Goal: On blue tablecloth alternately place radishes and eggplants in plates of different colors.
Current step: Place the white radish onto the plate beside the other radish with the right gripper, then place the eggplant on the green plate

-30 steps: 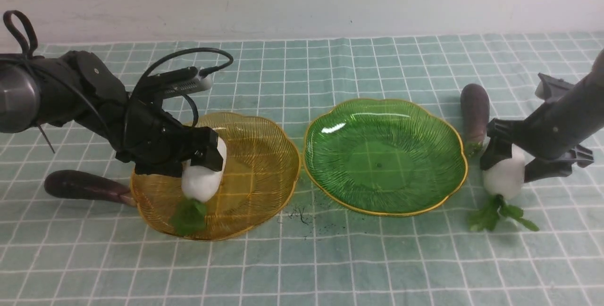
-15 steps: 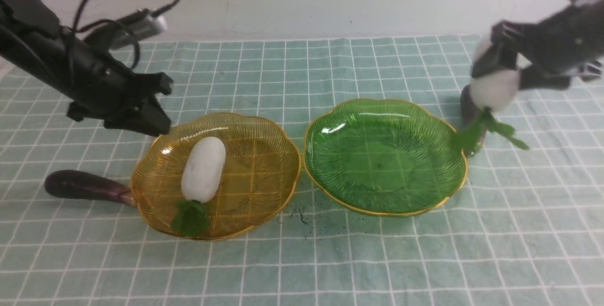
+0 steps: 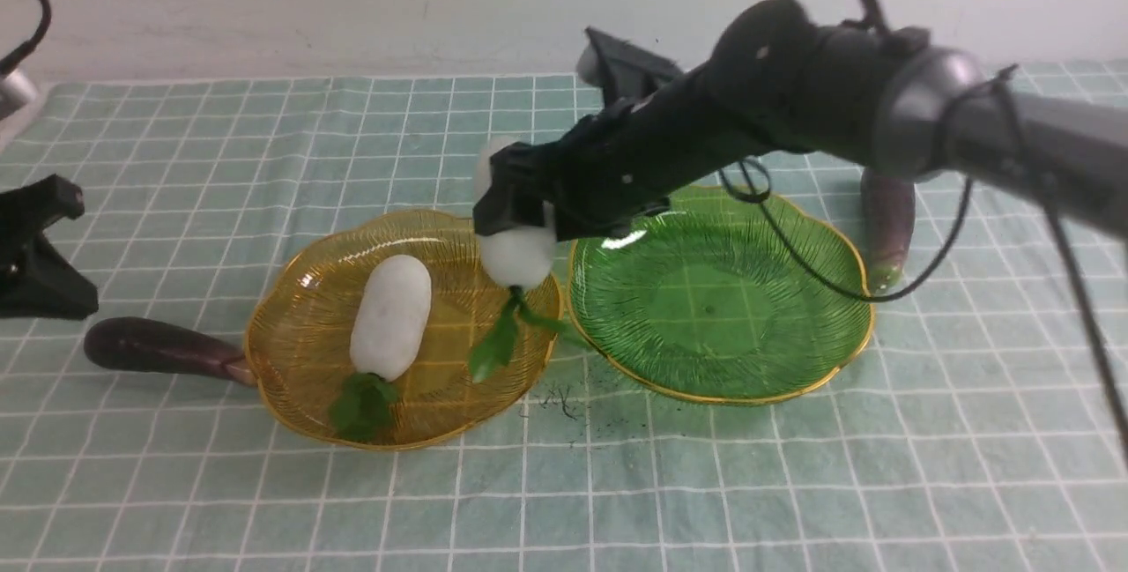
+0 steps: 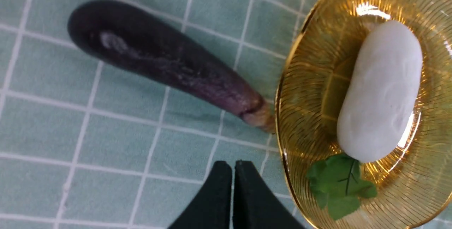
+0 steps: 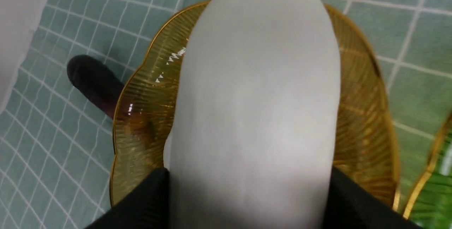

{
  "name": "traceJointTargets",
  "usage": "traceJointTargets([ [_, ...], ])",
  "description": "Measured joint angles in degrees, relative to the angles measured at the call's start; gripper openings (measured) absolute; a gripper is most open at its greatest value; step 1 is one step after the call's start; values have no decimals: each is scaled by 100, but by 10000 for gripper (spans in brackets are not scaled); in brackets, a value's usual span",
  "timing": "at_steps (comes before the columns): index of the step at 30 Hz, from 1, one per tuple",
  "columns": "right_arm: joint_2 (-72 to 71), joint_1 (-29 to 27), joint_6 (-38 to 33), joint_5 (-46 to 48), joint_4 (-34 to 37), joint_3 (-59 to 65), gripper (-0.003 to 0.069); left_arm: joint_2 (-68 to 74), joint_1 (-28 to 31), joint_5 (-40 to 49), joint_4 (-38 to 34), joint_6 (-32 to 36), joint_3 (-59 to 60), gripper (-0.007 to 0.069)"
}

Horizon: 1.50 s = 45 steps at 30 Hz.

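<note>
We have the right gripper [image 3: 520, 221] clamped on the lifted radish [image 3: 517, 262] over the right side of the amber plate [image 3: 300, 308], presumably to join the plated radish [image 3: 390, 316]; left gripper [image 4: 233, 172] pinched shut, empty, near the left eggplant [image 3: 154, 347].

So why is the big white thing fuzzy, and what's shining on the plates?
Right wrist view: the held radish fills the frame, too close, soft; front view: white glare on the green plate; left wrist view: glare on the amber plate.
</note>
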Motion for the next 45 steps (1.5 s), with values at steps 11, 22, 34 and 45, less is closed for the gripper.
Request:
traceJointTargets([
  [11, 710, 11, 269, 363, 18, -846, 591, 155, 32, -112, -305, -249, 236, 36],
  [22, 698, -340, 59, 1819, -402, -1992, 591, 342, 32, -676, -358, -874, 236, 430],
  [34, 537, -959, 518, 2563, -909, -3818, 568, 1270, 27, -1261, -933, -1667, 236, 584],
  [45, 526, -1004, 813, 2647, -1057, -3851, 568, 1804, 33, -1462, -1589, -1698, 179, 501],
])
